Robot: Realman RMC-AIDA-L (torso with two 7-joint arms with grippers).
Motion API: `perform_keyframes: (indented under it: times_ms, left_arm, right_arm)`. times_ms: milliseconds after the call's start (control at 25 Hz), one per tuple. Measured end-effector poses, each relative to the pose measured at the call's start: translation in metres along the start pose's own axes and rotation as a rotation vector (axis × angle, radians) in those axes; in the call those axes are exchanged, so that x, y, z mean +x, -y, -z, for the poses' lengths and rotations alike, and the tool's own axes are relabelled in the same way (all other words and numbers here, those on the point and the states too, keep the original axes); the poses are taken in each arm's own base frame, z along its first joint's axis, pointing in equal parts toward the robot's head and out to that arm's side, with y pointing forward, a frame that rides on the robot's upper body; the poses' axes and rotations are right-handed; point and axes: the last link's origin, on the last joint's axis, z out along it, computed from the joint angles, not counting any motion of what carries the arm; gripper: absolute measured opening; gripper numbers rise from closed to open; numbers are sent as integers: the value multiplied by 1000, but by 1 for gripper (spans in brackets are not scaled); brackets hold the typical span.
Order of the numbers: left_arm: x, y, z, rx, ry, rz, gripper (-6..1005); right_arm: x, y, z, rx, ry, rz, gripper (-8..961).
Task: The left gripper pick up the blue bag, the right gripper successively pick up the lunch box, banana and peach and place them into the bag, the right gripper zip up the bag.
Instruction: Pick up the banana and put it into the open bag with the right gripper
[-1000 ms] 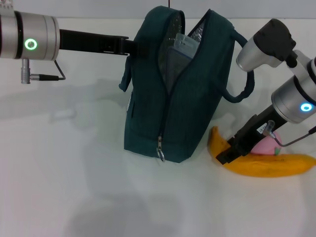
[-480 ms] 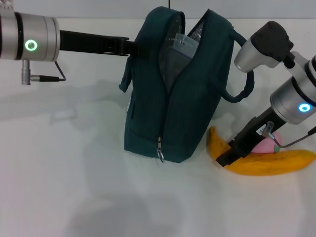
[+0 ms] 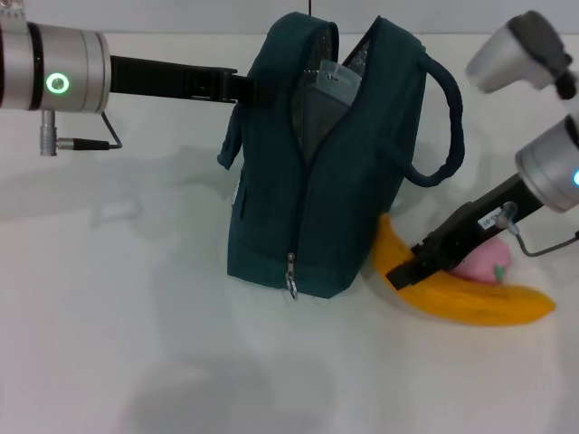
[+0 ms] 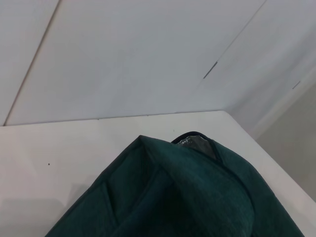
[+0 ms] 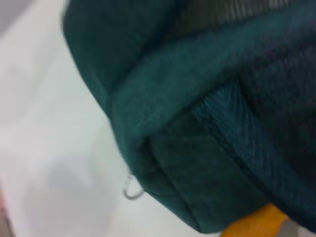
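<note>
Teal fabric bag (image 3: 326, 181) upright, unzipped, w/ silver lining.

No text, brand, number or sign can be read in any of the three views. In the head view a small white label (image 3: 489, 218) sits on the right arm's black gripper body and seems to carry tiny dark marks, possibly print, but they cannot be made out. A pale tag (image 3: 237, 192) shows at the side seam of the blue bag (image 3: 317, 181); nothing legible appears on it either.
</note>
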Motion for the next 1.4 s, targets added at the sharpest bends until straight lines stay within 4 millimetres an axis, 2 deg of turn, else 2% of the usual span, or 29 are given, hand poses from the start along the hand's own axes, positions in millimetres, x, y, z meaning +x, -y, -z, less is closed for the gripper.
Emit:
perform_keyframes:
  times_ms: [360,640,840,1000,1200,1400]
  left_arm:
    - [0,-1,-1,-3,-2,3,69]
    - [1,-2,-3,-7,1,-3,69]
    - [1,-4,-5,-11,0,-4,69]
    - [1,-5,-6,-14,0,-8,69]
    - [1,-5,-7,-18,-1,-11,69]
    - [2,-7,-7,-34,-17,-15,69]
  right_arm:
    - [18,1,29,-216,164,-91,475]
    - [44,-11,47,-466,331,-99,461]
    - [62,-24,66,-615,500,-14,449]
    - [69,-30,83,-667,688,98,447]
    - [74,-28,100,-663,942,213,446]
    - [68,-32,105,-613,1129,383,444]
